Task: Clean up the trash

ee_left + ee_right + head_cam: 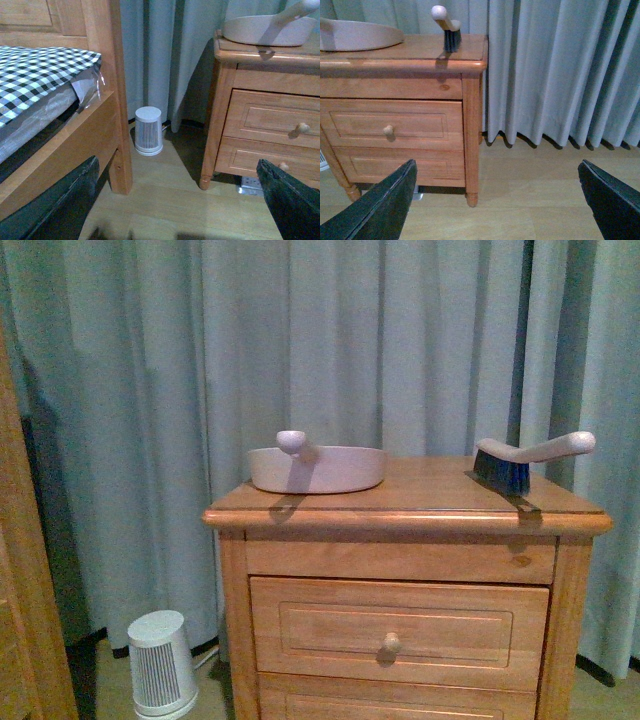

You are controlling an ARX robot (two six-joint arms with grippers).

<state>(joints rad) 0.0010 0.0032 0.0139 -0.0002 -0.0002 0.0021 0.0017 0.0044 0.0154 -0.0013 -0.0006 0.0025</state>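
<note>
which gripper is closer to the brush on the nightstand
Right. The right gripper is low, facing the nightstand corner under the brush; the left gripper is low past the opposite corner, beside the bed.

Left gripper (176, 161): your jaws stand spread wide. Two dark fingers (60, 210) show in the left wrist view, one on each side of the gripper's centre line. Their tips are level with each other and well apart, and the inner edges are straight and slope outward toward the base. The wrist is pitched slightly downward.

Right gripper (496, 162): your jaws stand spread equally wide. Two dark fingers (615, 200) show with tips level and well apart, in the same tapered shape. The wrist is pitched slightly downward.

Both arms are out of your front view, so their joint poses cannot be told.
</note>
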